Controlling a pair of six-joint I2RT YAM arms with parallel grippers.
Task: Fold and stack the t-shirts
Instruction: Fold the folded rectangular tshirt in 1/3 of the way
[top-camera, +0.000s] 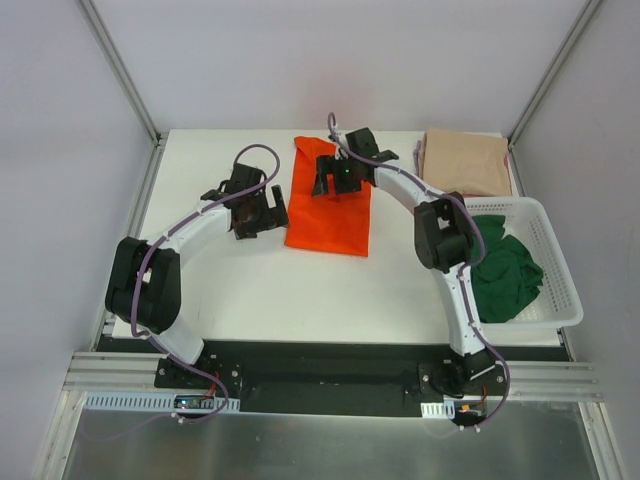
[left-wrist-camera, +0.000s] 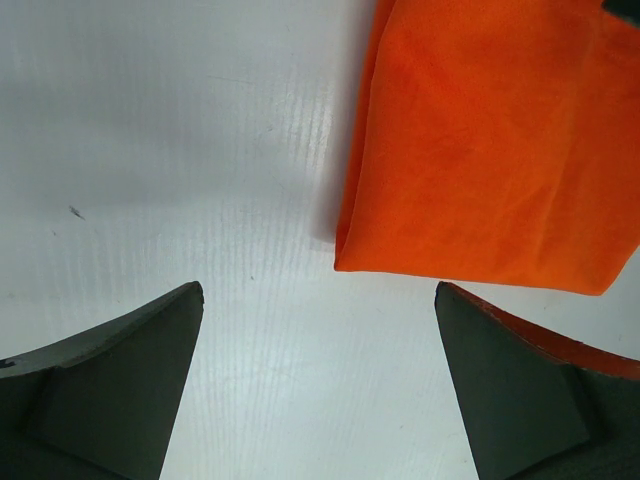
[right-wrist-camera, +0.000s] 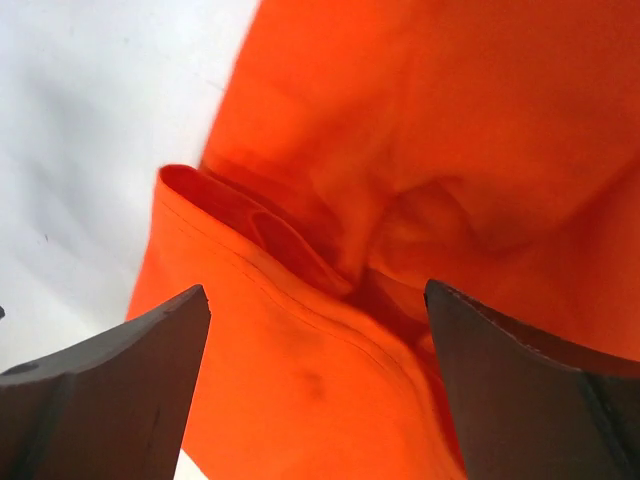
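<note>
A bright orange t-shirt (top-camera: 330, 215) lies folded into a long strip in the middle of the white table (top-camera: 230, 290). My left gripper (top-camera: 264, 218) hovers just left of it, open. In the left wrist view the left gripper (left-wrist-camera: 318, 300) stands over bare table, and the orange shirt's (left-wrist-camera: 490, 150) folded corner is ahead and to the right. My right gripper (top-camera: 332, 183) is over the shirt's far end, open. In the right wrist view the right gripper (right-wrist-camera: 318, 295) has the orange cloth's (right-wrist-camera: 400, 150) hem lying loose under its spread fingers. A beige t-shirt (top-camera: 465, 160) lies folded at the back right. A dark green t-shirt (top-camera: 508, 275) is crumpled in the basket.
A white slatted basket (top-camera: 560, 290) stands at the table's right edge, beside the right arm's elbow. Grey walls and metal frame posts (top-camera: 125, 75) close in the table at the back and sides.
</note>
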